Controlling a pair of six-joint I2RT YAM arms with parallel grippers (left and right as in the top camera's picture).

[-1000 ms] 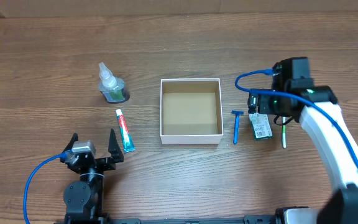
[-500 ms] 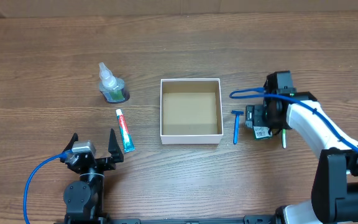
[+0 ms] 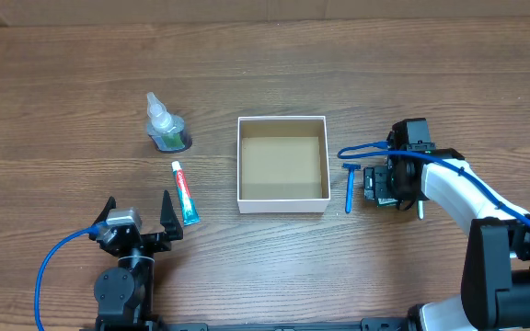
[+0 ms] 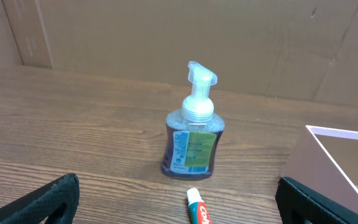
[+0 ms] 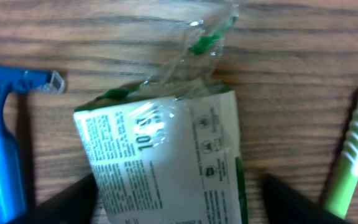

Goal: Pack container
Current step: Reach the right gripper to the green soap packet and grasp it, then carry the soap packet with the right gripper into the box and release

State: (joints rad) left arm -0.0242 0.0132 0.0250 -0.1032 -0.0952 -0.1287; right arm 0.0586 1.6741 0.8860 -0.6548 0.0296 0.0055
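Observation:
The container (image 3: 282,164), a shallow square box with white walls and a brown inside, sits open and empty at the table's middle. Its corner shows in the left wrist view (image 4: 344,162). My right gripper (image 3: 382,185) is low over a white and green packet (image 5: 166,155), open, with a finger on each side of it (image 5: 182,208). A blue razor (image 3: 349,187) lies between the packet and the box, and it also shows in the right wrist view (image 5: 2,149). My left gripper (image 3: 141,219) is open and empty near the front edge, just left of a toothpaste tube (image 3: 185,193).
A clear pump bottle with dark purple liquid (image 3: 166,125) stands left of the box and shows upright in the left wrist view (image 4: 192,134), with the toothpaste cap (image 4: 197,211) in front of it. A green toothbrush (image 5: 353,155) lies right of the packet.
My right arm has moved toward the table's front and come down over the packet. The left arm and all objects have stayed in place.

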